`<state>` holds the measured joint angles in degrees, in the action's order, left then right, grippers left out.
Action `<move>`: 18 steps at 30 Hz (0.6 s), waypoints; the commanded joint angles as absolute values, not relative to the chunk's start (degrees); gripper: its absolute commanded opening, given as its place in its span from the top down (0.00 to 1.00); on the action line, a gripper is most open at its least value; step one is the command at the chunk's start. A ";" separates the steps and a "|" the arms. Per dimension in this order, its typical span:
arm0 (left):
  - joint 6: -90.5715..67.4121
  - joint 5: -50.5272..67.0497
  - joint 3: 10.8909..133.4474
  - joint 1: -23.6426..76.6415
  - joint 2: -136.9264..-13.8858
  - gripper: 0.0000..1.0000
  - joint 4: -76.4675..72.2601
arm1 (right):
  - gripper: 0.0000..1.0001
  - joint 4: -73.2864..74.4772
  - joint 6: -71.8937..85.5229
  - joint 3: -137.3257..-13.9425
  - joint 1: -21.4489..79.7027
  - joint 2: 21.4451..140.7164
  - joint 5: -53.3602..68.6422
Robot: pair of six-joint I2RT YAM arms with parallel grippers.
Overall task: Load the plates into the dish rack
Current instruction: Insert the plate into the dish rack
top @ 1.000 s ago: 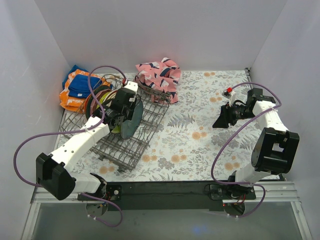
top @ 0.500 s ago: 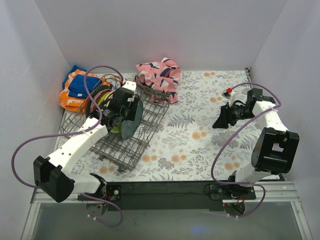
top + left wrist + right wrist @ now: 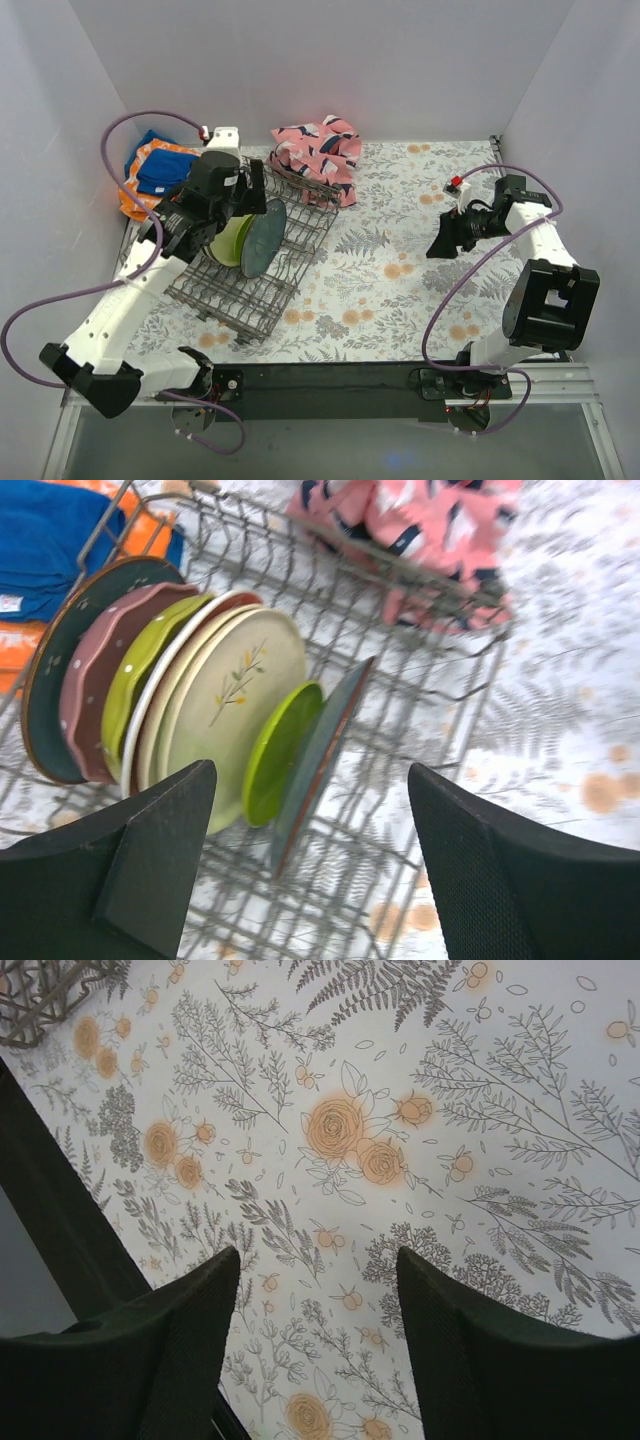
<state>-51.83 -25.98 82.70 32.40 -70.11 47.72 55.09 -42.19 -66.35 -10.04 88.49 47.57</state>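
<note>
The large rectangular grey metal wire dish rack point(image 3: 255, 295) sits on the left side of the top view, on the white desk printed with orange flowers and grey ferns point(image 3: 400, 280). A row of plates stands on edge between its tines. In the left wrist view they run from the left of the frame toward the centre:

- a dark speckled round plate point(image 3: 45, 680)
- a maroon scalloped plate point(image 3: 88, 675)
- a lime green plate point(image 3: 128, 685)
- a white plate point(image 3: 165, 665)
- a cream plate with a painted leaf sprig point(image 3: 235, 705)
- a small lime green plate point(image 3: 282, 750)
- a dark teal plate with a reddish rim point(image 3: 325, 745), tilted and resting on the rack wires

The left gripper point(image 3: 310, 780) hovers above this row. Its 2 black fingers point(image 3: 150, 840) are spread wide apart and grasp nothing.

Just beyond the rack's far edge, at upper centre of the top view, lies a crumpled pink patterned cloth point(image 3: 318, 150). A heap of orange and blue cloths point(image 3: 150, 175) lies at upper left, beside the rack.

The right gripper point(image 3: 445, 235) hangs over bare desk on the right side of the top view, well apart from the rack. Its wrist view shows the fingers parted with only the floral print between them, so it is released and empty.
</note>
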 commanded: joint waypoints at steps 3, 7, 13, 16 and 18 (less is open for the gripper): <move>-63.54 -18.99 85.52 32.17 -62.15 0.22 50.01 | 0.02 50.46 -41.84 -69.35 -9.84 81.13 43.69; -67.32 -20.47 85.43 32.17 -58.63 0.21 51.24 | 0.02 46.94 -40.08 -68.73 -9.84 76.56 41.14; -68.12 -24.25 86.22 32.17 -54.41 0.20 53.52 | 0.02 43.07 -35.96 -67.76 -9.93 69.27 37.11; -67.59 -25.05 86.49 32.17 -53.35 0.19 54.49 | 0.02 38.43 -28.69 -66.72 -9.93 65.40 30.79; -67.15 -25.14 86.57 32.17 -52.83 0.19 54.75 | 0.02 31.84 -25.41 -65.13 -9.93 61.27 22.53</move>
<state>-66.98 -23.18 84.84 32.40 -53.93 52.80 42.96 -34.28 -66.59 -9.98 67.00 34.72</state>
